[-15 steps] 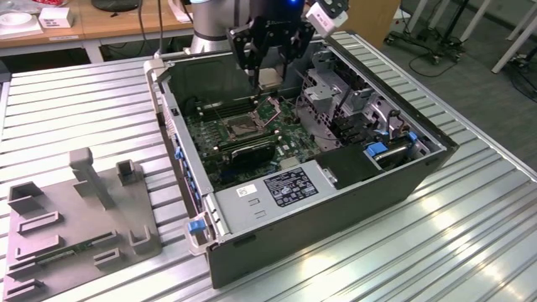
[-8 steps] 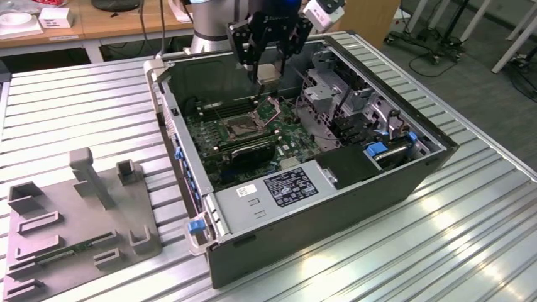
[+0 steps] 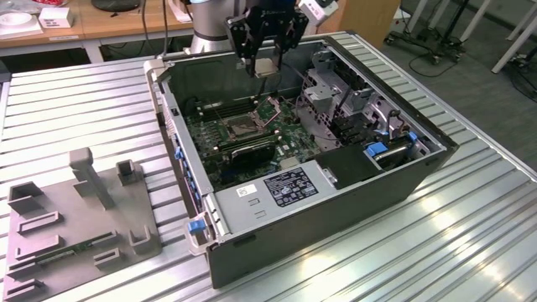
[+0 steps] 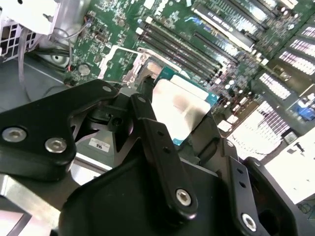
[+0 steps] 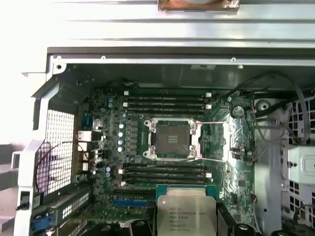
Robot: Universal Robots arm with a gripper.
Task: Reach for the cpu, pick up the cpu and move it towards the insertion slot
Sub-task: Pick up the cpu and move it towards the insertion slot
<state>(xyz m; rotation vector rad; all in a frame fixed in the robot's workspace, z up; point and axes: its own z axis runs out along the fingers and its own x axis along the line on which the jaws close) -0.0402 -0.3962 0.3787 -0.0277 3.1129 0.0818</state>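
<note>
Ext. view high, oblique; wrist views close, prob. share motherboard [image 5: 147, 147].

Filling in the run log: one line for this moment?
gripper: shut on chip | position: above open case | socket: empty | chip: not seated

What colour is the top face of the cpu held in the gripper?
Silvery-grey metal, with a green rim around it; the cpu shows best in the first wrist view.

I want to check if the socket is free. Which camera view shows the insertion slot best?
The first wrist view: the insertion slot faces the camera whole, with its dark centre bare. In the exterior view it appears small and slanted, below the cpu held in the gripper. In the second wrist view the cpu covers most of it.
</note>
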